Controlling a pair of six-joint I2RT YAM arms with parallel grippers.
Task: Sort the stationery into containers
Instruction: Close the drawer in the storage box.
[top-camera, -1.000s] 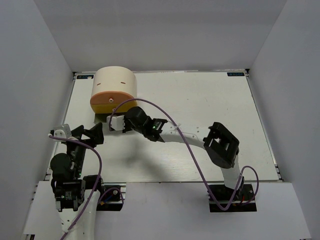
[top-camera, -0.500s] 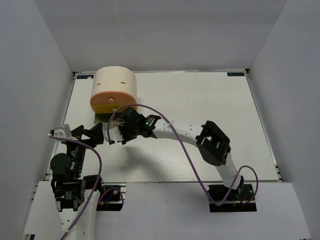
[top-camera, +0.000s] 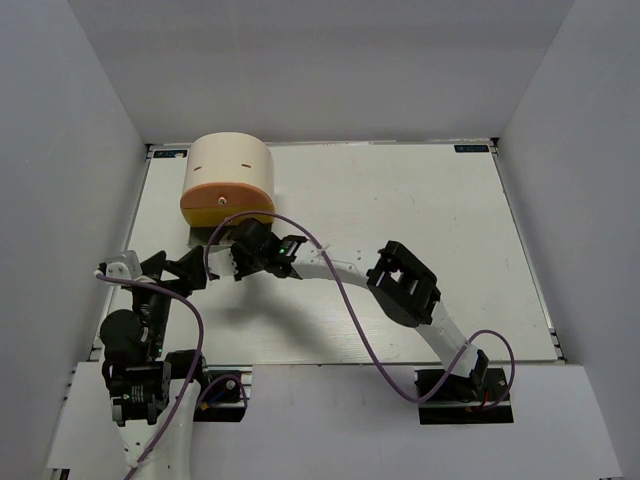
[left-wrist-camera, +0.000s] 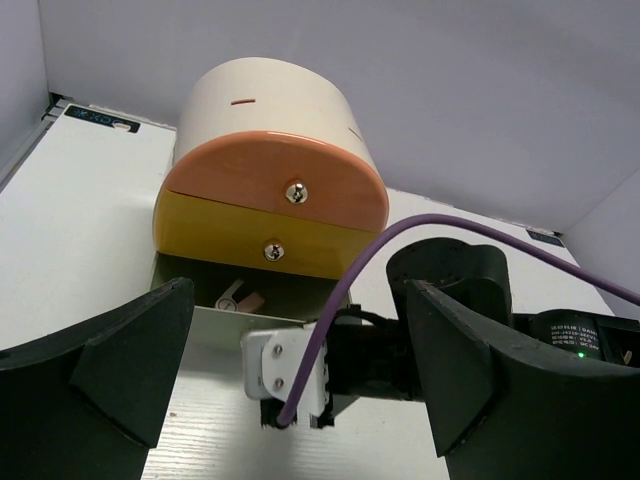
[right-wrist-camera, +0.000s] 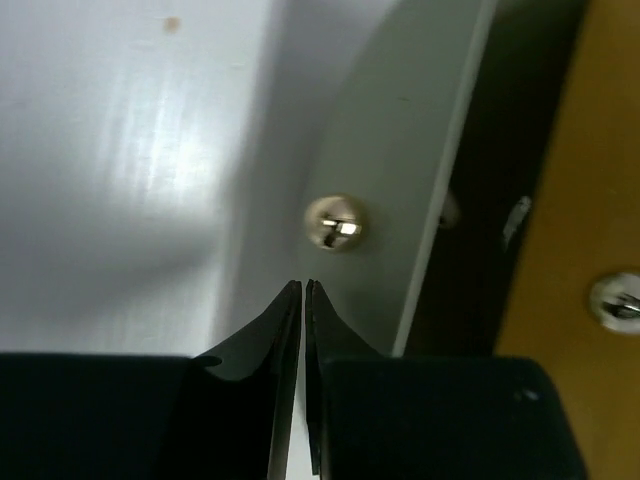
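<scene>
Stationery (left-wrist-camera: 240, 297), a couple of pale pieces, one pink-tipped, lies inside the pulled-out bottom drawer (left-wrist-camera: 215, 322). Above it sit the yellow drawer (left-wrist-camera: 220, 235) and orange drawer (left-wrist-camera: 250, 180) of the cream box (left-wrist-camera: 270, 105), at 10 o'clock on the desk (top-camera: 400, 200). The right gripper (right-wrist-camera: 303, 290), tips pressed together, sits just at 6 o'clock of that drawer's knob (right-wrist-camera: 335, 222). That makes a blunt point, likely for nudging the drawer home. The left gripper (top-camera: 185, 270) hangs spread wide at 7 o'clock of the box, holding nothing and clear of the way.
</scene>
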